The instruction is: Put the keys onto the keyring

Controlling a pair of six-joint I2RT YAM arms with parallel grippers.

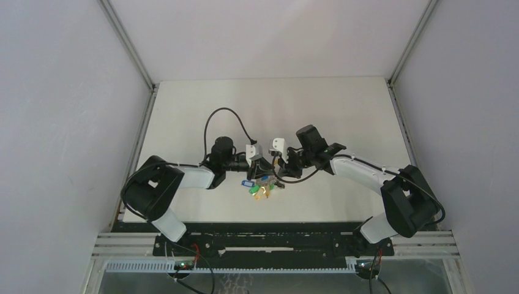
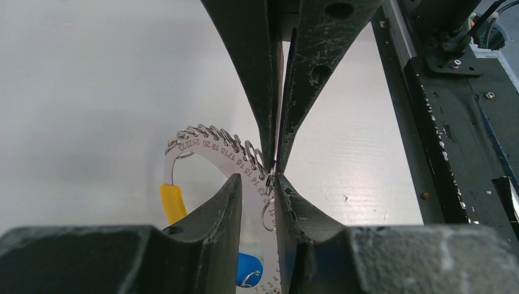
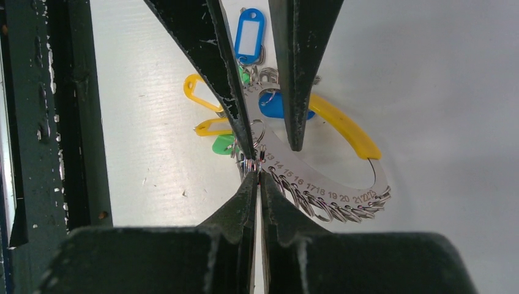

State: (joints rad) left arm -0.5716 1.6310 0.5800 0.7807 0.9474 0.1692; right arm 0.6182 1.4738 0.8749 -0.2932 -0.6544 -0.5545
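At the keyring (image 3: pixel 333 184), held up above the worktop (image 1: pixel 275 110): right hand (image 3: pixel 256 174) pressed shut at its small loops (image 3: pixel 324 209), left hand (image 2: pixel 257 184) astride its numbered plate (image 2: pixel 211 153) (clamped or not, cannot tell); loose key unseen, threading seemingly unfinished

A pale grey left panel (image 1: pixel 61 122), a right panel (image 1: pixel 471 104) and a far panel (image 1: pixel 269 33) box in the white tabletop (image 1: pixel 269 101), with metal strips (image 1: pixel 125 43) running down the back corners, a black rail (image 1: pixel 275 228) along the near edge, and soft, even light over everything.
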